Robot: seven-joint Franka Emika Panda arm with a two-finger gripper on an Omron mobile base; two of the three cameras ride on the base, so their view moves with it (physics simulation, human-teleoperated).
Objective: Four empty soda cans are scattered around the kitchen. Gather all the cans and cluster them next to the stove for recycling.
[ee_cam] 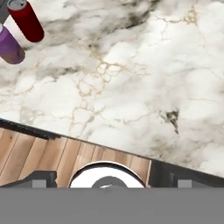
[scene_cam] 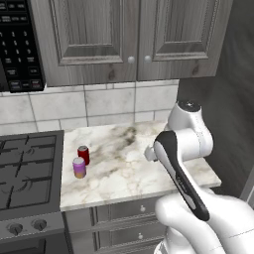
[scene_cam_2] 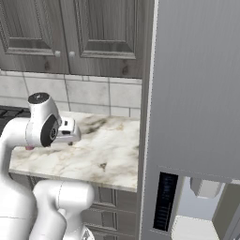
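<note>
Two cans, red can (scene_cam: 83, 154) and purple can (scene_cam: 79, 167), stand by your stove (scene_cam: 27, 173), well left of your released, empty claw (scene_cam: 150, 153).

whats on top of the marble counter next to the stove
Two upright soda cans: a red can and a purple can close beside it, near the stove. The arm hides part of the marble counter.

A: Where do the cans sit?
B: Two cans on the counter (scene_cam: 134, 168), at its left end just right of the stove (scene_cam: 27, 173). One can (scene_cam: 83, 154) is farther back, the other can (scene_cam: 79, 167) nearer, just beside it.
A: Above?
B: Wall cabinets (scene_cam: 124, 39); microwave (scene_cam: 20, 44) over the stove. Fridge (scene_cam_2: 197, 93) right of the counter.
</note>
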